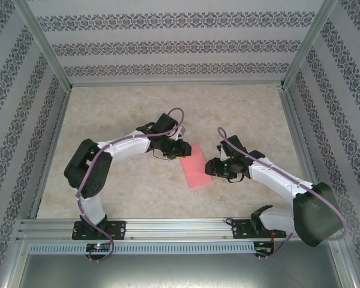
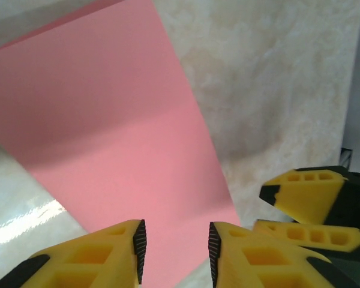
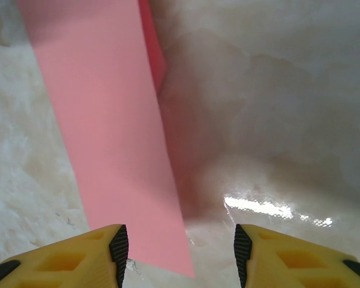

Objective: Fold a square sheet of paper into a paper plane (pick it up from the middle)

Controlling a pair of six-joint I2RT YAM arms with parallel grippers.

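- The table (image 1: pixel 240 114) has a pale beige, marble-like top, glossy enough to throw back bright streaks of light in the wrist views.
- Wallpaper (image 1: pixel 168 45) with dark floral bands on white lines the walls on three sides, and silver metal posts (image 1: pixel 45 45) stand in the far corners.
- A slotted aluminium rail (image 1: pixel 168 227) runs along the near edge and carries both arm bases.
- The square sheet of paper (image 1: pixel 193 167) lies near the middle of the table, between the two wrists. From above it reads as a pink rectangle, longer than wide, set at a slant.
- In the right wrist view a darker pink layer shows along the far part of its right edge.
- The left gripper (image 2: pixel 175 246) hangs over the far end of the sheet. Its yellow fingers are spread, with pink showing through the gap and nothing pinched.
- The right gripper (image 3: pixel 180 252) is spread wide above the table, with the paper's corner just inside its left finger.
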